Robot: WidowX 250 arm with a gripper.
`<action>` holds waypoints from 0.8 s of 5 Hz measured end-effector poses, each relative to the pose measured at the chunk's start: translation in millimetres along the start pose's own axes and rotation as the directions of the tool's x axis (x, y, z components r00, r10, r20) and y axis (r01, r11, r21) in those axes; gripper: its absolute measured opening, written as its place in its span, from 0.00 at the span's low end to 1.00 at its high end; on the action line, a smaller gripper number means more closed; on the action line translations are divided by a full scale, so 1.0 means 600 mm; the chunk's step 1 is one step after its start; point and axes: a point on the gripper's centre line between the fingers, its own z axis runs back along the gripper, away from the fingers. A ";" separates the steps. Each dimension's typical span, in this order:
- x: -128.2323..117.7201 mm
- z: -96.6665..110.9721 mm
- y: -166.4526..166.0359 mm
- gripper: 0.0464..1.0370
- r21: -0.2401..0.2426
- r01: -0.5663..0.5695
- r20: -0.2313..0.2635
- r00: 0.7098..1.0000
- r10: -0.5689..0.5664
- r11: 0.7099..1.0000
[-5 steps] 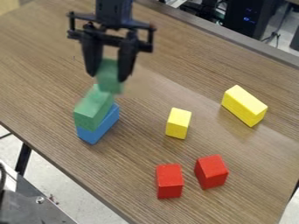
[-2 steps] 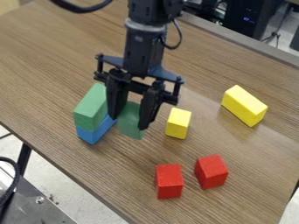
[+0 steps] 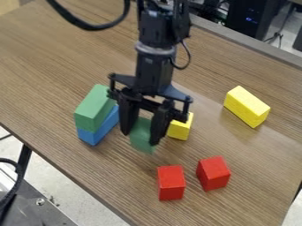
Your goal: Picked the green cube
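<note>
Between black fingers of the end effector [image 3: 141,132], green cube [image 3: 141,139]

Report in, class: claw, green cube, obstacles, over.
Claw closed on green cube. Smaller yellow block partly hidden behind claw, possible snag. Green-on-blue stack off to the picture's left, clear of claw. Over.

There is no text, label, number or sign that can be read on any of the things.
</note>
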 end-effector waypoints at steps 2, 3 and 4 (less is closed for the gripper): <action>0.008 -0.029 -0.012 0.57 0.008 0.035 -0.036 0.999 -0.035 0.999; 0.008 -0.027 -0.009 0.88 0.022 0.008 -0.038 0.999 -0.007 1.000; 0.008 -0.001 -0.009 0.97 0.022 -0.042 0.034 0.999 0.042 0.999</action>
